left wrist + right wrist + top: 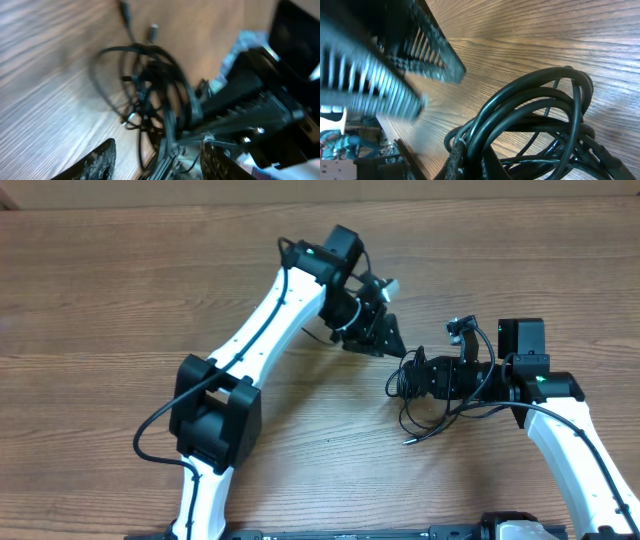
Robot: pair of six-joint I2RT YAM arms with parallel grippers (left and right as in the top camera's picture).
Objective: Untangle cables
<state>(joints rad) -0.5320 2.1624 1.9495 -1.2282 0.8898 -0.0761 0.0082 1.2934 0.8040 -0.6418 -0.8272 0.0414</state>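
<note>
Tangle of thin black cables (465, 150) hung above the wood-grain table (120, 300), clenched in the right gripper (408, 377). Left gripper (392, 340) released, just beside. Light, limp, springy; a loose plug end looked best to take.

Tangled cables (401, 386) bunch at the right jaws (left jaws just beside).

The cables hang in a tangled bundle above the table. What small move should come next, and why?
Probably ease the open left fingers forward to straddle the outer loop of the cables, then close. The right fingers are shut on the bundle, so a second hold could pull one cord free.
</note>
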